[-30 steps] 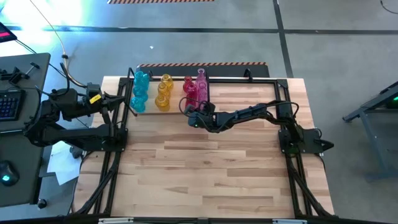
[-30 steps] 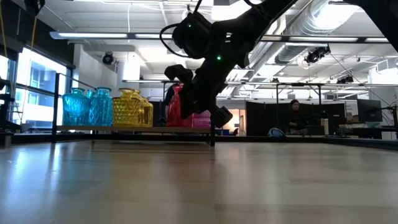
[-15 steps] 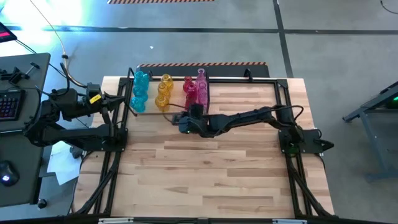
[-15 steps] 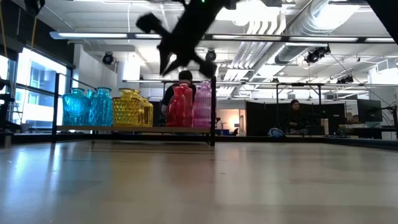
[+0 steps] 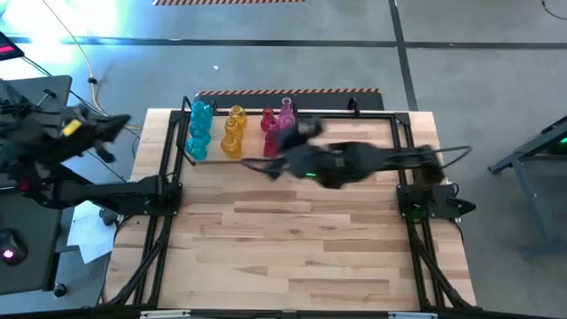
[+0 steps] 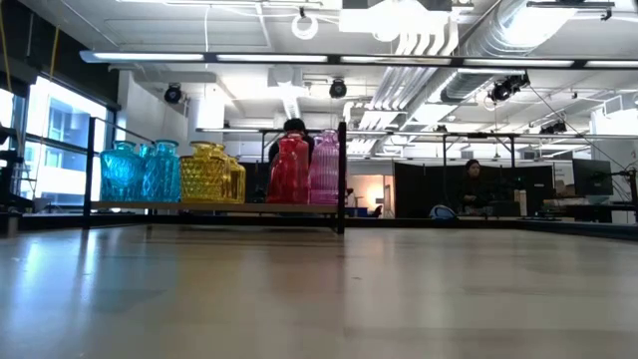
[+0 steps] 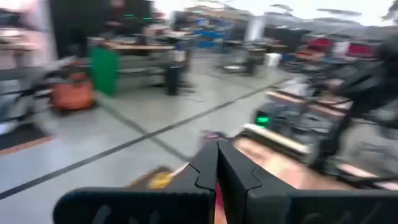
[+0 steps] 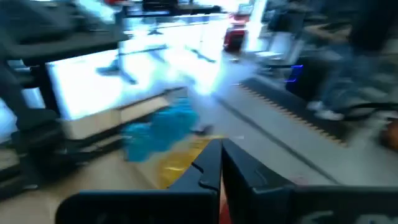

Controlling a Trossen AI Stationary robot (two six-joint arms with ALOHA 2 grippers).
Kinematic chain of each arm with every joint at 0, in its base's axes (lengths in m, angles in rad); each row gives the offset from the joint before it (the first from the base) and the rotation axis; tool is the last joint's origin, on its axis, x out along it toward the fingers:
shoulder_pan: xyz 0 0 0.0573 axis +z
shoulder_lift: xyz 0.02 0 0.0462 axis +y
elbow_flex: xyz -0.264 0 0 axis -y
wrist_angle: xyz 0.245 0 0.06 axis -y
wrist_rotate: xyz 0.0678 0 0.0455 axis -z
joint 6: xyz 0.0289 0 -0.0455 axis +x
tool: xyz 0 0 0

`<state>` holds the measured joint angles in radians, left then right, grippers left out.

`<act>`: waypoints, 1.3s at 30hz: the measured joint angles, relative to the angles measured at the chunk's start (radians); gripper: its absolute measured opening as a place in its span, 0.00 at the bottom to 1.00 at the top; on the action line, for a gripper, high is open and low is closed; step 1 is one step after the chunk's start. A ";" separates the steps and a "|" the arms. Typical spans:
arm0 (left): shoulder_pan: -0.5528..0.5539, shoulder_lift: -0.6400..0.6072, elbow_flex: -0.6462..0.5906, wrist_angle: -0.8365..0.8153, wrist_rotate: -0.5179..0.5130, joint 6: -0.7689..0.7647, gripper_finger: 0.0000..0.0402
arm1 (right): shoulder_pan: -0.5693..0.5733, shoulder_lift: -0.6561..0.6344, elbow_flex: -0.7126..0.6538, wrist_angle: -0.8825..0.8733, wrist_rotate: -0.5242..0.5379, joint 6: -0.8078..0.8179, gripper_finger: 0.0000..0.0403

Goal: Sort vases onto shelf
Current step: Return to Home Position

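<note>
The vases stand in colour groups on the shelf point(image 5: 292, 92) at the table's far left: cyan point(image 5: 199, 128), yellow point(image 5: 234, 131), red point(image 5: 268, 124), pink point(image 5: 286, 113). In the low view they stand upright on the shelf's plank point(image 6: 199, 206): cyan point(image 6: 140, 172), yellow point(image 6: 211, 173), red point(image 6: 289, 170), pink point(image 6: 325, 168). My right gripper point(image 5: 273, 168) hovers blurred, high above the table in front of the shelf, shut and empty point(image 8: 221, 163). My left gripper point(image 5: 122, 126) hangs beyond the table's left edge, shut and empty point(image 7: 217, 165).
Bare wooden tabletop point(image 5: 292, 239) lies in front of the shelf. A desk with a keyboard point(image 5: 13, 146) stands left of the table. In the room behind, a person point(image 6: 294, 128) shows beyond the red vase and another point(image 6: 471, 172) farther right.
My right gripper has risen steeply from beside the red and pink vases at the shelf's front, out of the low view, rolling its wrist as it went. My left gripper has drawn back toward the left, away from the table's edge, and up. The vases have stayed put.
</note>
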<state>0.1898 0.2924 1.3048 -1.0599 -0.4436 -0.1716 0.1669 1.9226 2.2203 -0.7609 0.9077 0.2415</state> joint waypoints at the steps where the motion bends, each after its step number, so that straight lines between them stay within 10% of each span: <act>1: -0.001 0.000 0.040 -0.052 -0.040 -0.003 0.00 | 0.022 -0.042 -0.025 -0.031 0.072 0.011 0.00; 5: -0.001 -0.001 0.146 -0.227 -0.095 -0.090 0.00 | 0.101 -0.192 -0.075 -0.153 0.242 0.101 0.00; 19: -0.001 -0.060 0.001 -0.439 0.232 -0.166 0.00 | 0.362 -0.488 -0.394 -0.639 0.010 0.886 0.00; 30: 0.000 -0.149 -0.218 -0.427 0.206 -0.347 0.00 | 0.627 -0.821 -0.977 -0.600 0.151 1.190 0.00; 39: 0.000 -0.159 -0.336 -0.375 0.172 -0.375 0.00 | 0.828 -1.094 -1.353 -0.282 0.280 1.127 0.00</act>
<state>0.1902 0.1337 0.9686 -1.4353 -0.2716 -0.5462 0.9949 0.8288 0.8673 -1.0433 1.1873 1.3688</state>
